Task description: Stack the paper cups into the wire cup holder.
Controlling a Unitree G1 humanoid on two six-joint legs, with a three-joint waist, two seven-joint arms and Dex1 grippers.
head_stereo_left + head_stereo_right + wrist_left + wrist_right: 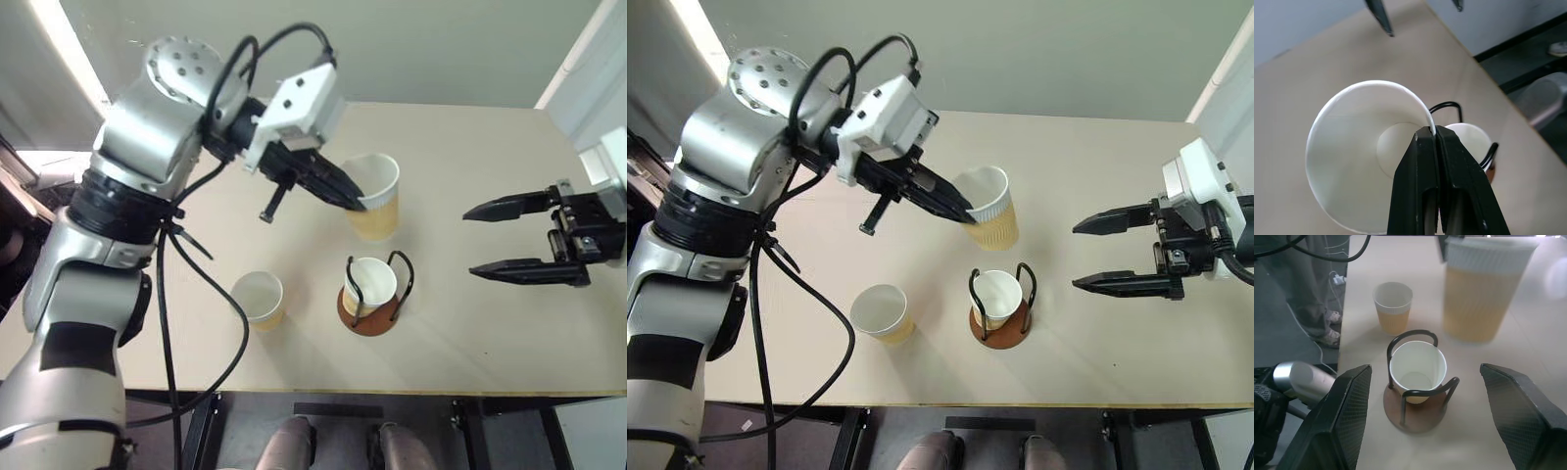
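Observation:
My left gripper [355, 201] is shut on the near rim of a tan paper cup [377, 201], one finger inside and one outside, holding it mouth up above the table behind the wire cup holder [368, 324]. The holder's reddish disc and black loops stand near the front middle with a second paper cup [369, 284] seated upright in it. A third cup [258, 299] stands upright on the table to the holder's left. My right gripper [468, 242] hovers open to the right of the holder, pointing toward it with nothing between its fingers.
The beige table [490, 147] has bare room behind and to the right of the holder. Its front edge runs just below the holder and the loose cup. A black cable [162, 323] hangs from my left arm over the table's left part.

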